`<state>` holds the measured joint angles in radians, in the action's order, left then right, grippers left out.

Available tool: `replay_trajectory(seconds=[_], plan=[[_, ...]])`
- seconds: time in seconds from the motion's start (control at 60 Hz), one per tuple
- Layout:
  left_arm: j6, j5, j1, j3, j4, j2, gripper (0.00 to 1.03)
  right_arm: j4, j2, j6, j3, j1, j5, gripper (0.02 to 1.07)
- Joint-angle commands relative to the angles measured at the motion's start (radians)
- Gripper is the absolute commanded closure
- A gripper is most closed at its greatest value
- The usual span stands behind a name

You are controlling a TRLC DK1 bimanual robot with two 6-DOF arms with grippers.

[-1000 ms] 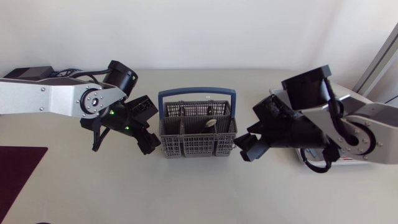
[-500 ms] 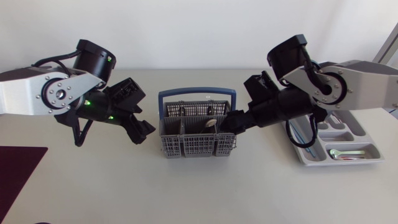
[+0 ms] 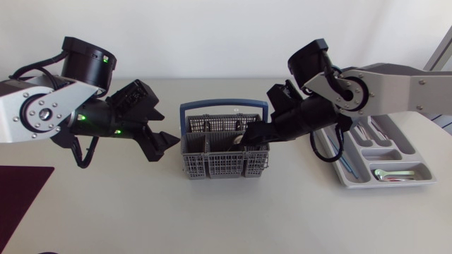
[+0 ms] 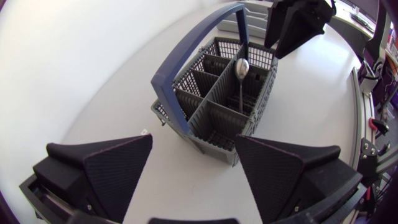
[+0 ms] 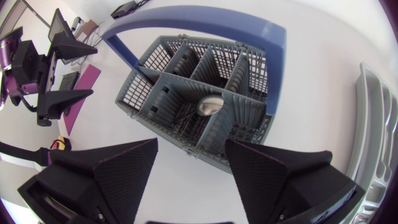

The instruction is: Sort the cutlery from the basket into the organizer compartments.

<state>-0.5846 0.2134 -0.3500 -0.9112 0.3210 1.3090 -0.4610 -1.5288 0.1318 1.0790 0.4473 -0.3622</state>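
Note:
A grey cutlery basket [image 3: 222,166] with a blue handle [image 3: 224,106] stands mid-table. One spoon [image 3: 240,138] stands in a middle compartment, bowl up; the wrist views show it too [image 4: 241,67] [image 5: 210,104]. My left gripper [image 3: 162,144] hangs open just left of the basket, which lies ahead of its fingers [image 4: 193,177]. My right gripper [image 3: 256,134] is open above the basket's right end, fingers astride the near wall [image 5: 189,171]. The white organizer [image 3: 385,183] sits at the right with a spoon [image 3: 385,173] in its front compartment.
A dark maroon mat [image 3: 21,194] lies at the table's left front edge. The organizer [image 5: 373,118] lies close beside the right arm's elbow. My left gripper [image 5: 62,68] shows beyond the basket in the right wrist view.
My right arm has moved from beside the basket's right end to above it. My left arm has lifted.

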Motion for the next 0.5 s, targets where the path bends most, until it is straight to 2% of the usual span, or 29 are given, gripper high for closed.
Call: replay_trajectory(seconds=[0.0, 0.4, 0.483], plan=[[-0.018, 0.015, -0.007, 0.043, -0.022, -0.007, 0.12, -0.005, -0.022, 0.037, 0.018, 0.011, 0.016, 0.29], [-0.027, 0.020, 0.016, 0.060, -0.079, 0.075, 0.12, 0.070, -0.087, 0.092, 0.007, 0.019, 0.020, 0.29], [-0.038, 0.018, 0.023, 0.063, -0.083, 0.107, 0.12, 0.130, -0.074, 0.094, -0.025, 0.024, 0.029, 0.29]])
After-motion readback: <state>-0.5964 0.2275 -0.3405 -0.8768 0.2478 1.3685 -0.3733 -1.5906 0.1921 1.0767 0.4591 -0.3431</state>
